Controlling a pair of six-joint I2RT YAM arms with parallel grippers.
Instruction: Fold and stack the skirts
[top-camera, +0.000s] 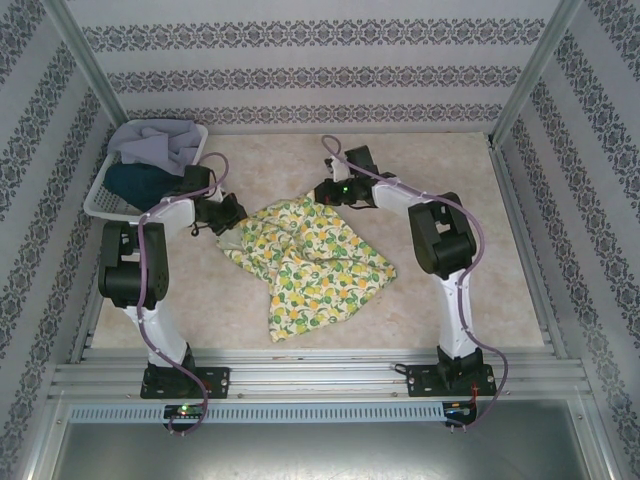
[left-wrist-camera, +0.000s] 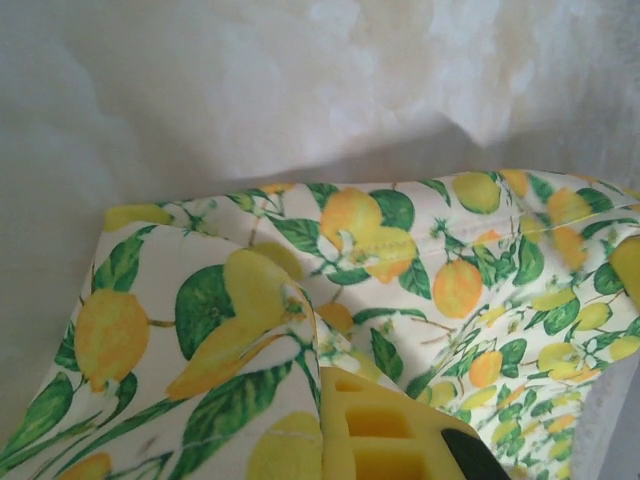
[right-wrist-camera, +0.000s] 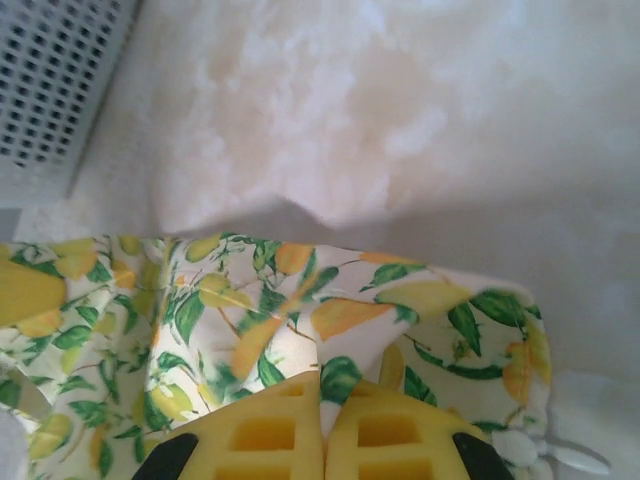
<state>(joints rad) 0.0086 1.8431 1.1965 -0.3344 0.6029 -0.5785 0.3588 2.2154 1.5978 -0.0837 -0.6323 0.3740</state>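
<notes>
Skirts, by our count, number three: one yellow lemon-print cloth skirt lies spread on the beige worktop, while one grey-lavender cloth skirt and one dark teal cloth skirt sit in the single white lattice plastic basket. Of the two tools, the left tool is clamped on the yellow skirt's left corner and the right tool on its far edge.

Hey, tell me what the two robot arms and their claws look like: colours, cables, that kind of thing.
The left arm and right arm match: chunky black joints, white links between them, and a pale purple cable looped along each. A small green light glows on the right one. The left claw has a black body. The right claw has yellow fingers moulded with square hollows and black trim.
</notes>
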